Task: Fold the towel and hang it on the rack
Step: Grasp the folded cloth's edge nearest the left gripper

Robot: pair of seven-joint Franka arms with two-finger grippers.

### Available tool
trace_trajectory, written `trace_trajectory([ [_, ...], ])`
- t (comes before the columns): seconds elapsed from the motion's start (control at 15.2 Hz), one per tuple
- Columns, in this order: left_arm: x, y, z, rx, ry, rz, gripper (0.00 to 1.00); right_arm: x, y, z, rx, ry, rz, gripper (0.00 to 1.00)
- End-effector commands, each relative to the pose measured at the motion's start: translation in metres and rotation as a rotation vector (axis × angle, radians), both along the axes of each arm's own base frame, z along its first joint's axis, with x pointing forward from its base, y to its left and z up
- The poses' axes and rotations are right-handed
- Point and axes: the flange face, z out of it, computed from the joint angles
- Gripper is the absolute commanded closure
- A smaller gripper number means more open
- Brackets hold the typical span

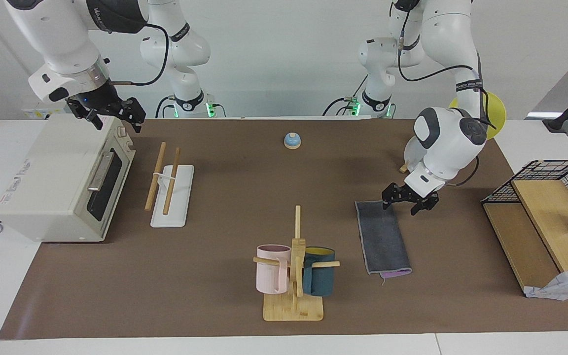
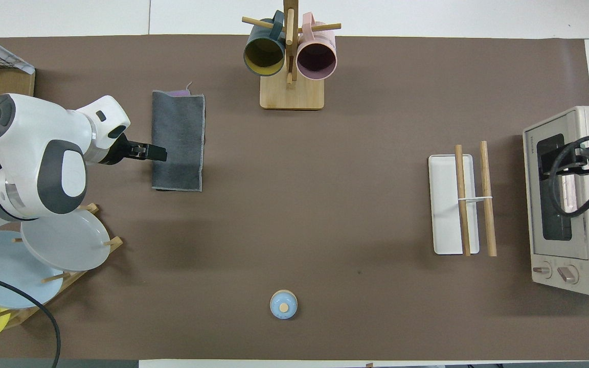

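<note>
The thin grey-and-purple towel [image 1: 383, 237] lies folded flat on the tabletop. The left gripper [image 1: 408, 200] hovers beside it, fingers open; the right gripper [image 1: 108, 112], fingers open, waits over the toaster oven [image 1: 57, 177]. Hanging on the wooden two-rod rack [image 1: 165, 180] remains.

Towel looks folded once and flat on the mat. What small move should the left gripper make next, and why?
Probably lower the open left gripper onto the towel's long edge toward the left arm's end and close on it. The towel lies folded, grey face up and unheld, and the rack stands empty toward the right arm's end. The right gripper waits over the toaster oven.
</note>
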Motion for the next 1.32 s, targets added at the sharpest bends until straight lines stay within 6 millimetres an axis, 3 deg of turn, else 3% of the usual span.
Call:
trace_trajectory([
  [0.0, 0.005, 0.003, -0.027, -0.044, -0.005, 0.016, 0.00, -0.005, -0.003, 0.002, 0.000, -0.003, 0.017, 0.00],
  [0.2, 0.003, -0.002, -0.043, -0.044, 0.015, 0.012, 0.02, -0.005, -0.003, 0.002, 0.000, -0.003, 0.017, 0.00],
  [0.46, 0.000, -0.003, -0.045, -0.050, 0.035, 0.015, 0.11, -0.005, -0.003, 0.002, 0.000, -0.003, 0.017, 0.00],
  [0.92, -0.006, -0.009, -0.052, -0.048, 0.052, 0.011, 0.44, -0.005, -0.003, 0.002, -0.001, -0.003, 0.016, 0.00],
  [1.12, -0.007, -0.009, -0.052, -0.049, 0.055, 0.013, 0.70, -0.005, -0.003, 0.002, 0.000, -0.003, 0.017, 0.00],
  [1.25, -0.007, -0.007, -0.052, -0.049, 0.060, 0.016, 0.95, -0.005, -0.003, 0.002, -0.001, -0.003, 0.016, 0.00],
])
